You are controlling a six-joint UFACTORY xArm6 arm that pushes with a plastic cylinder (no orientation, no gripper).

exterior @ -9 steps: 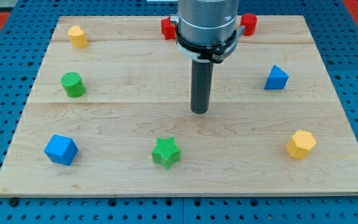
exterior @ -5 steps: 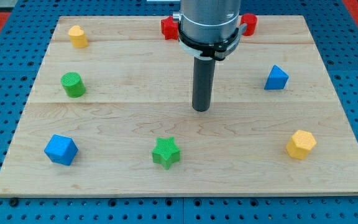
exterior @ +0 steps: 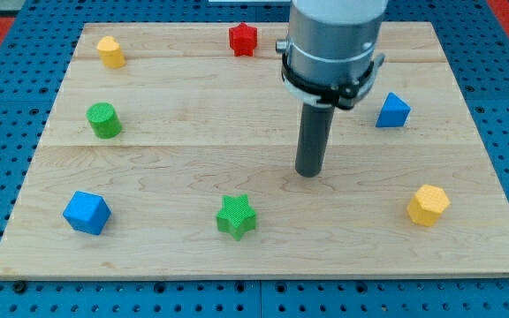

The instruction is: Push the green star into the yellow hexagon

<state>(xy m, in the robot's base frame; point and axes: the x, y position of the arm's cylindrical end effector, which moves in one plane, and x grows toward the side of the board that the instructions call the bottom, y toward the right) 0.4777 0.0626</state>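
Observation:
The green star (exterior: 236, 216) lies near the board's bottom edge, a little left of centre. The yellow hexagon (exterior: 428, 205) lies at the bottom right, far to the star's right. My tip (exterior: 308, 173) rests on the board above and to the right of the star, clear of it, and well to the left of the hexagon. It touches no block.
A red star (exterior: 243, 39) sits at the top centre. A yellow block (exterior: 110, 51) sits at the top left, a green cylinder (exterior: 104, 120) below it, a blue cube (exterior: 87, 212) at the bottom left. A blue block (exterior: 392, 110) sits at the right. The wooden board (exterior: 166, 159) ends close below the green star.
My tip has moved to the right and slightly down. The arm now uncovers the red star and hides the red block at the top right. No block has moved.

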